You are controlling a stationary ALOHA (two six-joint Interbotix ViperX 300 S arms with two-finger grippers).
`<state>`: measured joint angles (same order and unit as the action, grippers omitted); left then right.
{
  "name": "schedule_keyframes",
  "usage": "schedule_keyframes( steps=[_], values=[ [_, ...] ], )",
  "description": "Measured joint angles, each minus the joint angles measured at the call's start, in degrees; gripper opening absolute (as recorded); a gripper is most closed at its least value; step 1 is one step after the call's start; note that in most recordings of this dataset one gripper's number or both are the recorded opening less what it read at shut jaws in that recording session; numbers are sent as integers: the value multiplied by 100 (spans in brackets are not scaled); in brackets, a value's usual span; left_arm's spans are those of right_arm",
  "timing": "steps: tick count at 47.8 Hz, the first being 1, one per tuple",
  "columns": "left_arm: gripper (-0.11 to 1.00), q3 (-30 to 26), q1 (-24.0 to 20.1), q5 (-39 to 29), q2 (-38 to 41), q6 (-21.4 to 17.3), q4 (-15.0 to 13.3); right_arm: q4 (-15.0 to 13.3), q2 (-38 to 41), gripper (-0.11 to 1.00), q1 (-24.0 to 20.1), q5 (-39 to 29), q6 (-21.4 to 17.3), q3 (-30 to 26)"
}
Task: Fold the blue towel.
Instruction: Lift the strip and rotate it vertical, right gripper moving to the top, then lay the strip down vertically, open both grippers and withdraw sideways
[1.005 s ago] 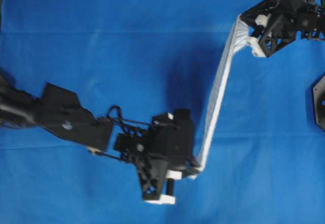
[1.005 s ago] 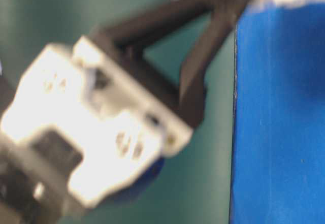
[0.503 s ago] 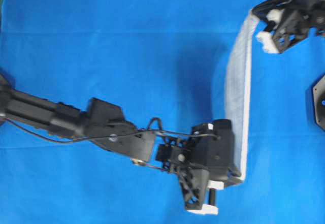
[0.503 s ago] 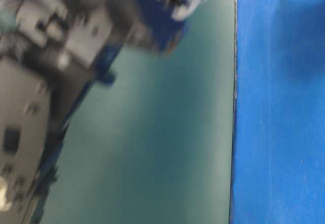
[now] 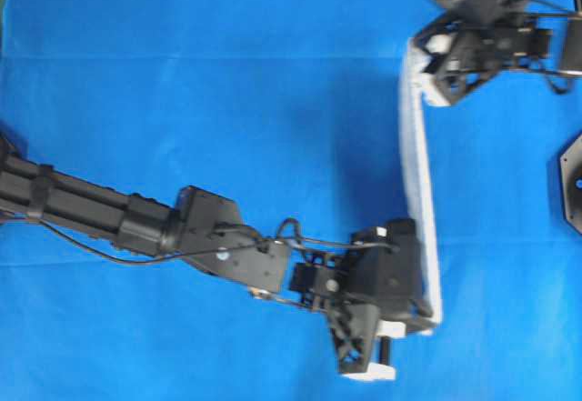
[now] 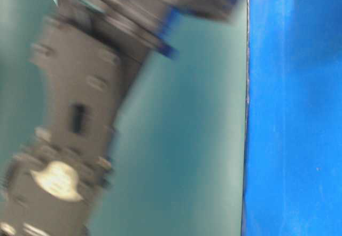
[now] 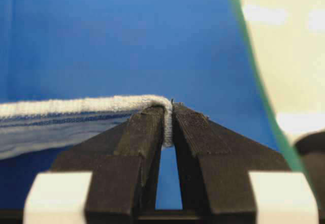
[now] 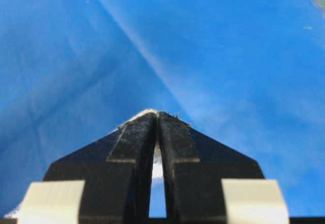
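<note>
The blue towel (image 5: 418,174), white with thin blue stripes, hangs off the surface as a narrow, taut band stretched between both grippers. My left gripper (image 5: 429,317) is shut on its near end at the lower right. In the left wrist view the towel's (image 7: 76,113) hem is pinched between the black fingertips of the left gripper (image 7: 169,111). My right gripper (image 5: 420,66) is shut on the far end at the upper right. In the right wrist view only a white sliver of towel (image 8: 156,169) shows between the fingers of the right gripper (image 8: 156,115).
A large plain blue cloth (image 5: 227,101) covers the whole surface. A black fixture (image 5: 571,183) sits at the right edge. The table-level view is mostly filled by a blurred arm (image 6: 80,113). The cloth's green-bordered edge (image 7: 254,71) shows to the left gripper's right.
The left arm has carried its end of the towel to the right. The right gripper has shifted slightly left. The band has gone from slanted to nearly straight down the overhead view.
</note>
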<state>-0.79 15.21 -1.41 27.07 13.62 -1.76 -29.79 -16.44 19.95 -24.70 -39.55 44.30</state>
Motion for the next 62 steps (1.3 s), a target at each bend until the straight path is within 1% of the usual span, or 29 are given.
schedule_keyframes(
  steps=[4, 8, 10, 14, 19, 26, 35, 39, 41, 43, 46, 49, 50, 52, 54, 58, 62],
  values=[
    [4, 431, 18, 185, -185, 202, -18, -9, 624, 4, -35, 211, 9, -343],
    [4, 932, 53, 422, -404, 431, -18, -18, 1063, 4, -53, 343, 9, -624],
    [4, 1222, 70, 545, -536, 606, -18, -18, 1222, 4, -79, 396, 9, -738],
    [4, 1652, 97, 721, -712, 817, -26, -26, 1538, 4, -97, 527, 9, -993],
    [4, 2021, 123, 835, -835, 967, -26, -26, 1723, 4, -105, 598, 9, -1160],
    [4, 2232, 132, 853, -861, 1002, -26, -26, 1854, 4, -105, 606, 9, -1248],
    [4, 2276, 123, 861, -861, 1002, -18, -26, 1934, 4, -105, 659, 0, -1257],
    [6, 2329, 132, 853, -861, 1002, -26, -26, 1934, 5, -105, 677, 0, -1257],
    [12, 2355, 132, 844, -861, 1011, -26, -26, 1934, 10, -105, 686, 0, -1257],
    [21, 2373, 123, 817, -861, 1020, -26, -26, 1942, 23, -105, 694, 0, -1257],
    [39, 2417, 132, 694, -870, 1046, -26, -26, 1934, 41, -105, 694, 0, -1257],
    [58, 2479, 132, 536, -888, 1063, -18, -26, 1934, 56, -105, 686, 0, -1257],
    [65, 2514, 123, 439, -940, 1081, -26, -26, 1934, 59, -105, 686, 0, -1248],
    [76, 2575, 114, 299, -1037, 1081, -26, -26, 1907, 60, -105, 686, 0, -1230],
    [79, 2646, 97, 167, -1187, 1081, -26, -26, 1828, 59, -123, 686, 0, -1187],
    [74, 2786, 62, -35, -1521, 1081, -26, -26, 1591, 56, -185, 686, 0, -1037],
    [72, 3023, 35, -123, -1925, 1037, -18, -18, 1274, 56, -290, 686, 0, -853]
  ],
)
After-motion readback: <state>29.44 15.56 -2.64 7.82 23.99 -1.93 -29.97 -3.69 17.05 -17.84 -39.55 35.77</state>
